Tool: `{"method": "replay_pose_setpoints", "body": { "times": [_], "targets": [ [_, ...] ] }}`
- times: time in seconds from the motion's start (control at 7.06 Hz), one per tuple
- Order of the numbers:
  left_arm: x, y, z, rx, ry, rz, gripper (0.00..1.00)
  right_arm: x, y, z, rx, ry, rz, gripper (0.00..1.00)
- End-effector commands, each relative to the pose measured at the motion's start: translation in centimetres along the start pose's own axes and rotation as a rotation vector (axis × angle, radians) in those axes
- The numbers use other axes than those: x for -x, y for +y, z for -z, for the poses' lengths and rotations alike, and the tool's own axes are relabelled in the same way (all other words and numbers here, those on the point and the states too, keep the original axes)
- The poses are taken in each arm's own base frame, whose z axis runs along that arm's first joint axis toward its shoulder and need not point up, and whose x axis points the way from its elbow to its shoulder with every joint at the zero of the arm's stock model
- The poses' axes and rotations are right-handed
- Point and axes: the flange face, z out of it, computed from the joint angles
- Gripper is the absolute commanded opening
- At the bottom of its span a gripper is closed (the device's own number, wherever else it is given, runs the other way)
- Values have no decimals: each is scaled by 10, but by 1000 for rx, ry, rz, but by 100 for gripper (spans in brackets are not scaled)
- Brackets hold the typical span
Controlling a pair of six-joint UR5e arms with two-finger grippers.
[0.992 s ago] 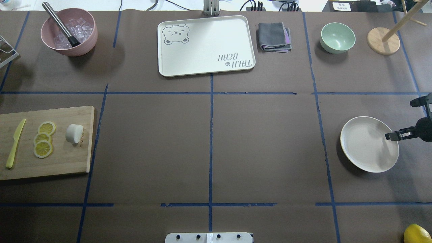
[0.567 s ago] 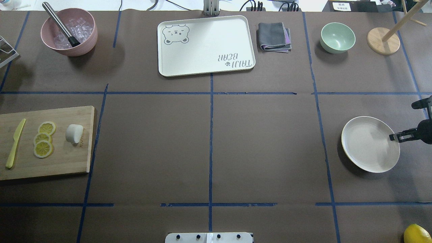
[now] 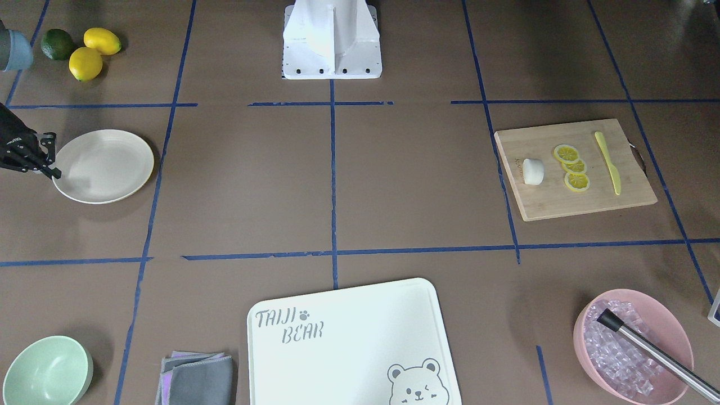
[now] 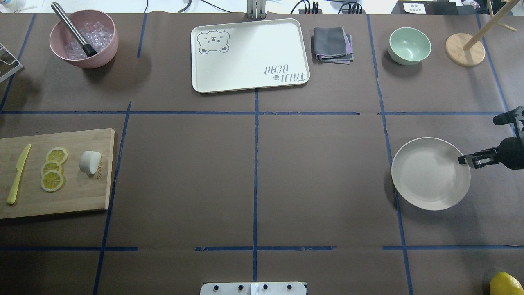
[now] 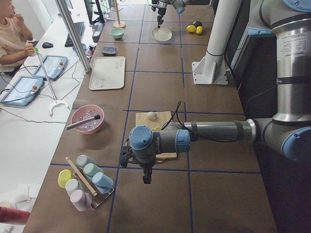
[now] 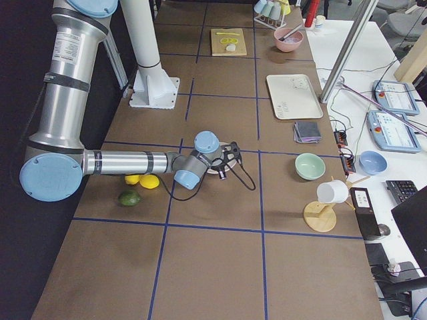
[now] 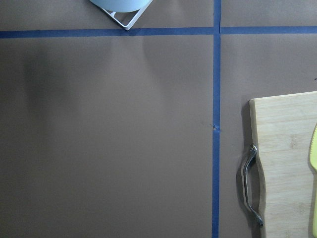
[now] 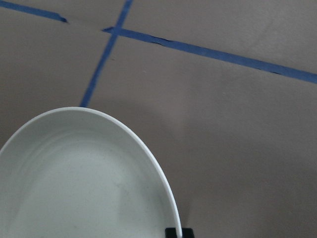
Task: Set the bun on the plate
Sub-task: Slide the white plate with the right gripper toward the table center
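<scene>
The bun is a small white lump lying on a wooden cutting board at the table's left, beside three lemon slices. Far off at the right, the round cream plate has my right gripper shut on its right rim. In the right wrist view the plate fills the lower left, its rim running down to a black fingertip. My left gripper shows only in the exterior left view, hanging over the table beside the board; I cannot tell whether it is open or shut.
A yellow-green knife lies on the board. Along the far edge stand a pink bowl of ice, a bear-printed tray, a folded cloth, a green bowl and a wooden stand. A lemon sits at the near right.
My right gripper has moved left and slightly toward the far edge, and the plate has shifted left with it and looks a little larger. The bun and board have not moved.
</scene>
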Motion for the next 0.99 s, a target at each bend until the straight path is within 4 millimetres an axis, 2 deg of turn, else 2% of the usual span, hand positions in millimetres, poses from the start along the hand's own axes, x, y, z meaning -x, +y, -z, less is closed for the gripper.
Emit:
{"method": "replay_pose_setpoints", "body": {
  "times": [0.0,0.14,0.28,0.42,0.57,0.71,0.85],
  "targets": [
    [0,-1,0,-1,0,-1,100,69,-52,14,-50,-126,-26,0],
    [1,0,-1,3,0,3,100,128,-83,-14,-19,-171,-80,1],
    [5,9,-6,13,4,13,100,177,-111,-35,-26,-142,-101,1],
    [6,11,-7,17,3,17,100,238,-127,-62,9,-121,-146,2],
    [8,17,-11,26,6,24,100,297,-146,-80,4,-61,-177,2],
    [10,18,-12,26,5,26,100,352,-143,-101,32,-39,-171,1],
    [10,18,-12,26,5,26,100,400,-147,-129,-1,-13,-236,1]
  ]
}}
